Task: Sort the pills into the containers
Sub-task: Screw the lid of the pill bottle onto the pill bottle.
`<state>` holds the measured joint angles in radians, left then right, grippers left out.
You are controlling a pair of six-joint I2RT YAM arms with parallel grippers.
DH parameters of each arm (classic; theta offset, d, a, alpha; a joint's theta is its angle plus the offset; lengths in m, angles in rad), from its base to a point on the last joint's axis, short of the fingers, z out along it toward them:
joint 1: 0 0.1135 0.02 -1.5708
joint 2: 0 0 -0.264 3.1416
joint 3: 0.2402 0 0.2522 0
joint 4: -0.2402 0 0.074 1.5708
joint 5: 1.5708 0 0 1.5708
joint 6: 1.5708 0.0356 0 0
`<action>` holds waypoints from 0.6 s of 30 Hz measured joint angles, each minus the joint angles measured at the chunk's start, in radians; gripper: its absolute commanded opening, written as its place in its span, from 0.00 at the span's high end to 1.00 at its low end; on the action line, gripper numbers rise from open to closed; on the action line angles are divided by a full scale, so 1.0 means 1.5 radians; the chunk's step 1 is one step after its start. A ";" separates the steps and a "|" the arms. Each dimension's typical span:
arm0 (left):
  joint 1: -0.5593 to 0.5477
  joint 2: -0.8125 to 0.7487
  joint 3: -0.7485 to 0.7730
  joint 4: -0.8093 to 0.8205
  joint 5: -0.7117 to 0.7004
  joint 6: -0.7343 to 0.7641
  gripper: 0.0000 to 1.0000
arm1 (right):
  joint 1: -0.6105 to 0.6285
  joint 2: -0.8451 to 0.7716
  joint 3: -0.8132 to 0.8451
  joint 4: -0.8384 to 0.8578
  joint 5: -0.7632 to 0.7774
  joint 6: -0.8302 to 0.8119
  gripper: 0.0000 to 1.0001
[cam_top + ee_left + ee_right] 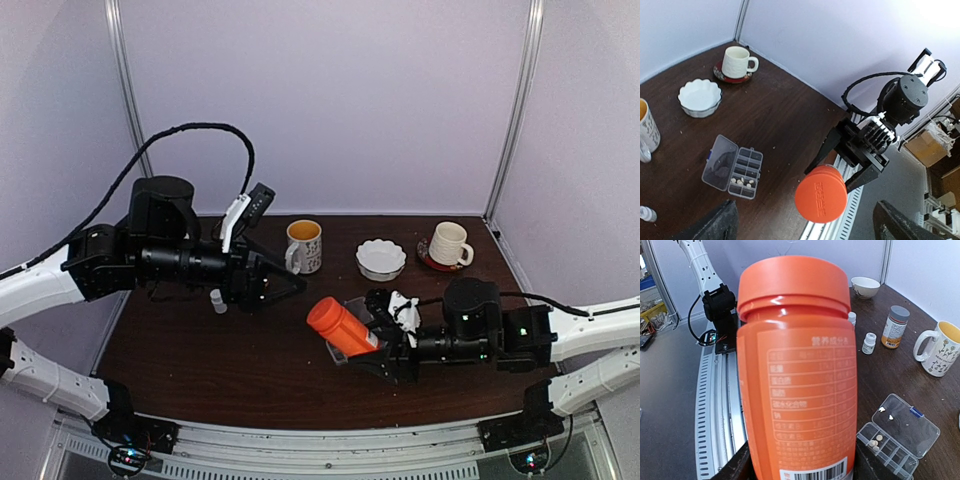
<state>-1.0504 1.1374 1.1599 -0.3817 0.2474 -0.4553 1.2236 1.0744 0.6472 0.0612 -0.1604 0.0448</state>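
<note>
The clear pill box [735, 166] lies on the dark table with its lid open. Several pale pills [742, 182] sit in one near compartment; they also show in the right wrist view [875, 440]. My right gripper [385, 350] is shut on the orange bottle [342, 326] with its cap on, and holds it tilted above the box [357, 305]. The bottle [797, 375] fills the right wrist view. In the left wrist view I see its cap [821, 194] head-on. My left gripper [290, 283] is open and empty, raised left of the bottle.
A yellow-lined mug [304, 245], a white scalloped bowl [381, 258] and a white mug on a red saucer [448, 244] stand at the back. A small white bottle [217, 300] stands under my left arm. An amber grey-capped bottle [895, 326] stands near it.
</note>
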 measured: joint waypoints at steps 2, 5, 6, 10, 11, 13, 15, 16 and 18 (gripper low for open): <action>0.000 0.001 -0.003 -0.012 0.003 -0.039 0.03 | 0.000 0.000 0.000 0.001 0.013 -0.007 0.96; 0.000 0.009 0.004 -0.037 0.014 -0.096 0.02 | 0.001 0.002 0.000 -0.001 0.039 -0.014 0.96; 0.000 0.019 0.012 -0.046 0.020 -0.115 0.03 | 0.002 0.003 0.000 -0.004 0.047 -0.020 0.96; 0.000 0.066 0.043 -0.065 0.045 -0.168 0.03 | 0.009 0.017 0.003 -0.018 0.069 -0.047 0.96; 0.000 0.080 0.052 -0.073 0.052 -0.178 0.02 | 0.012 0.021 0.005 -0.023 0.073 -0.053 0.96; 0.000 0.102 0.063 -0.081 0.062 -0.188 0.02 | 0.019 0.030 0.011 -0.032 0.079 -0.064 0.96; 0.000 0.120 0.073 -0.095 0.068 -0.195 0.02 | 0.022 0.035 0.014 -0.034 0.081 -0.071 0.96; 0.000 0.130 0.079 -0.102 0.070 -0.197 0.02 | 0.023 0.035 0.014 -0.035 0.082 -0.076 0.96; 0.001 0.141 0.085 -0.112 0.074 -0.200 0.03 | 0.025 0.035 0.014 -0.035 0.084 -0.082 0.96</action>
<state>-1.0496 1.3495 1.2869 -0.5499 0.3588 -0.7559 1.2606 1.1263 0.6689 0.0093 -0.0345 -0.0776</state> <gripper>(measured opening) 0.976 0.573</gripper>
